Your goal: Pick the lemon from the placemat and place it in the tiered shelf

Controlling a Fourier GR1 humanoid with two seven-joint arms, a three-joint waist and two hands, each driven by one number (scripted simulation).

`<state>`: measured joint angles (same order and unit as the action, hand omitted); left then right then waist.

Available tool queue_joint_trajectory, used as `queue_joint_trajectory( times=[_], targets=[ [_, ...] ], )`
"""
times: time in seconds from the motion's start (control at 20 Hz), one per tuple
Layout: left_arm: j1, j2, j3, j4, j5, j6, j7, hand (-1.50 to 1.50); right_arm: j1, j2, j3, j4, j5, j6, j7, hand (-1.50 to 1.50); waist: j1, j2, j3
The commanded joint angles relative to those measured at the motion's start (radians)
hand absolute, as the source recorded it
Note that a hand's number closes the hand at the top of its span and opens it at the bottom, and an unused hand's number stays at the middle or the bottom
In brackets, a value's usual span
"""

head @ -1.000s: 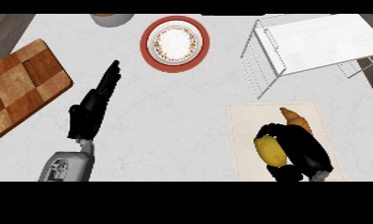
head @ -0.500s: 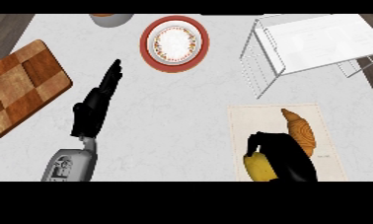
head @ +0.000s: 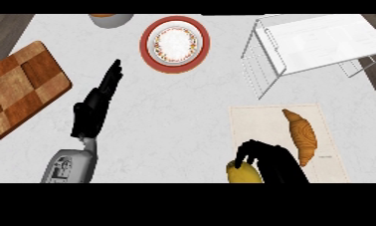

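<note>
White marbled tabletop [head: 183, 105] fills the view, with a broad bare stretch across its middle between the left robot hand and the placemat. One yellow lemon [head: 243, 172] sits at the bottom edge of the view, at the near left edge of the one beige placemat [head: 323, 120]; the right robot hand [head: 272, 163] has its black fingers curled over the lemon's top, gripping it. Whether the lemon still touches the mat cannot be told. One croissant [head: 301, 135] lies lengthwise on the placemat, just beside that hand, apart from the lemon.

One white wire tiered shelf [head: 312, 46] stands at the upper right, beyond the placemat's far edge, its right end cut off by the view's edge. Open tabletop lies between the mat's far edge and the shelf's front legs.

One red-rimmed plate [head: 175, 45] with a white patterned centre rests at upper middle, left of the shelf and well apart from it. One bowl [head: 110, 19] shows partly at the top edge. One wooden chequered cutting board [head: 26, 88] lies along the left edge, tilted.

The left robot hand [head: 95, 108] rests open at the left, fingers straight and pointing away, near the board.
</note>
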<state>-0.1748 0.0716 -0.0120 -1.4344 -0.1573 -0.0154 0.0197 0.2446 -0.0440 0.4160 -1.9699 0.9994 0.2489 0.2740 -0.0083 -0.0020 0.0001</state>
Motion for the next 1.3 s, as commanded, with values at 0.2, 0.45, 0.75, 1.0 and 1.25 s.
queue_joint_trajectory(
  times=[0.2,0.45,0.75,1.0,1.25],
  targets=[
    [-0.002,0.000,-0.009,-0.025,0.004,-0.013,0.031,0.00,-0.012,0.043,-0.003,-0.299,-0.151,-0.016,0.090,1.50,0.003,0.000,0.000],
    [0.019,-0.030,-0.032,-0.047,-0.024,0.022,0.029,0.00,-0.095,0.044,-0.006,-0.530,-0.173,0.046,0.338,1.50,0.006,0.000,-0.001],
    [0.011,-0.015,-0.008,-0.014,-0.007,0.007,0.025,0.00,-0.307,0.017,-0.183,-0.542,-0.121,0.087,0.412,1.50,0.001,0.001,-0.002],
    [0.019,0.012,0.005,-0.050,0.019,-0.029,0.034,0.00,-0.495,0.015,-0.272,-0.514,-0.108,0.102,0.534,1.50,0.007,-0.002,-0.002],
    [0.043,-0.019,-0.017,-0.047,-0.003,0.000,0.010,0.00,-0.640,-0.084,-0.439,-0.462,-0.172,0.152,0.542,1.50,0.006,-0.001,-0.001]
  ],
)
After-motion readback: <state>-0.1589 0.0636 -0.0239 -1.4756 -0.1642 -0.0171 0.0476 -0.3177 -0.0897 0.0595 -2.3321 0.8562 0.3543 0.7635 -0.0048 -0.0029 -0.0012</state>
